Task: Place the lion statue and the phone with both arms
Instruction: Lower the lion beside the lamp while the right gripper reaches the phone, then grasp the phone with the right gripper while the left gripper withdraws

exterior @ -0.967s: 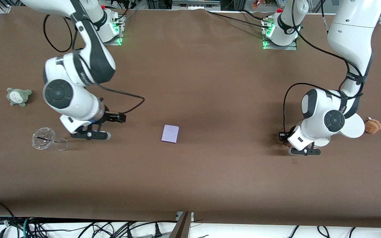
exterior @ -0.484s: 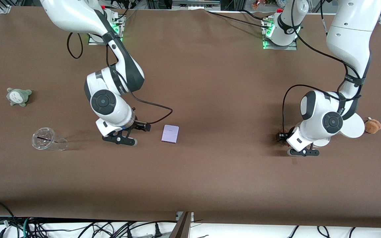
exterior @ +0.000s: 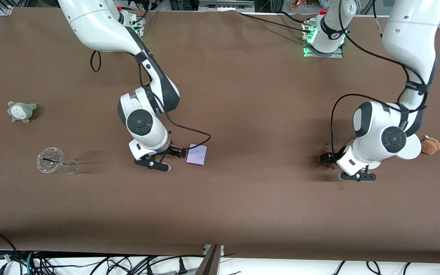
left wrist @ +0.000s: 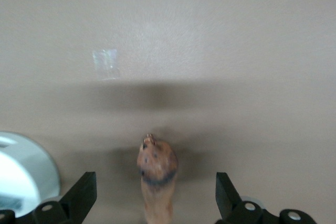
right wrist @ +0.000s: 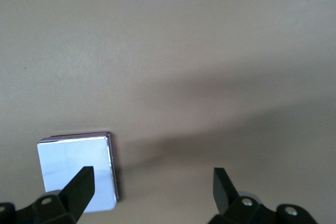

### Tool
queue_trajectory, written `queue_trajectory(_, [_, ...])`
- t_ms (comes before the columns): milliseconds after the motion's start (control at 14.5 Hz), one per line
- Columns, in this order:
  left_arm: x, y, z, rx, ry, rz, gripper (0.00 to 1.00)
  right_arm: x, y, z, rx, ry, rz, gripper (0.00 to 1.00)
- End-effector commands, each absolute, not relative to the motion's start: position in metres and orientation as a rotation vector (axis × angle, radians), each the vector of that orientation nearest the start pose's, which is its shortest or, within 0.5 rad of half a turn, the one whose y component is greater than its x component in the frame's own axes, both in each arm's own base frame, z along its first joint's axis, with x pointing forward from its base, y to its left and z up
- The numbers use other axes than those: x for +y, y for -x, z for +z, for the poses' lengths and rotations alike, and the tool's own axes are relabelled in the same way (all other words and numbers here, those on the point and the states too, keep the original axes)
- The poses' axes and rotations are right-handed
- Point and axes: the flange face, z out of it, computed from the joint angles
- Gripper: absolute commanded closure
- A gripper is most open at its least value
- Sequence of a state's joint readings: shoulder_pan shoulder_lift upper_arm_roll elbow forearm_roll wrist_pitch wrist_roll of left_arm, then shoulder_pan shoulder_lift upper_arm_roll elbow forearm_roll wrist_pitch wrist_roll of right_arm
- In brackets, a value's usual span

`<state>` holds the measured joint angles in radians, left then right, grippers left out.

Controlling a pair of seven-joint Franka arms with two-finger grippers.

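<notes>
From across the table, the right gripper [exterior: 158, 162] is hanging low just beside the phone [exterior: 196, 154], which is lying flat near the middle of the table. Its own wrist camera is showing what that high view cannot: the fingers [right wrist: 79, 184] are standing wide apart with nothing between them, one tip overlapping the phone's [right wrist: 76, 167] edge. Toward the left arm's end, the left gripper [exterior: 351, 173] is sitting low beside the white round stand [exterior: 411, 147], largely hiding the lion statue [exterior: 329, 165]. The left wrist camera is showing it plainly: the lion statue [left wrist: 156, 179] lying on the cloth between widely spread fingers [left wrist: 81, 195], neither one touching it.
</notes>
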<state>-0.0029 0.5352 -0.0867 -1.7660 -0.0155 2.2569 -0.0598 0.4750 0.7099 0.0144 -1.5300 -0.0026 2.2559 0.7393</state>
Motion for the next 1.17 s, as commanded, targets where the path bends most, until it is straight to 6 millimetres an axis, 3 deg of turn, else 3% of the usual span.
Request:
queue_trajectory(0, [-0.059, -0.639, 0.347, 0.013, 3.192, 0.063, 0.0, 0.35, -0.626, 0.22, 0.463, 3.079, -0.051, 0.0])
queue_trajectory(207, [-0.062, -0.618, 0.444, 0.044, 3.202, 0.023, 0.0, 0.37, -0.619, 0.204, 0.493, 3.056, -0.09, 0.0])
queue_trajectory(415, [-0.062, -0.596, 0.506, 0.035, 3.196, -0.052, 0.0, 0.375, -0.623, 0.2, 0.388, 3.078, -0.122, 0.0])
queue_trajectory(691, [-0.054, -0.59, 0.576, 0.027, 3.195, -0.055, 0.0, 0.414, -0.62, 0.187, 0.302, 3.076, -0.153, 0.0])
queue_trajectory(760, [-0.054, -0.588, 0.592, 0.034, 3.184, -0.052, 0.0, 0.42, -0.621, 0.185, 0.299, 3.071, -0.161, 0.0])
queue_trajectory(967, [-0.046, -0.582, 0.609, 0.025, 3.175, 0.001, 0.0, 0.424, -0.621, 0.179, 0.29, 3.07, -0.163, 0.0])
queue_trajectory(1105, [-0.018, -0.585, 0.618, -0.047, 3.192, -0.031, 0.0, 0.426, -0.619, 0.175, 0.278, 3.073, -0.162, 0.0])
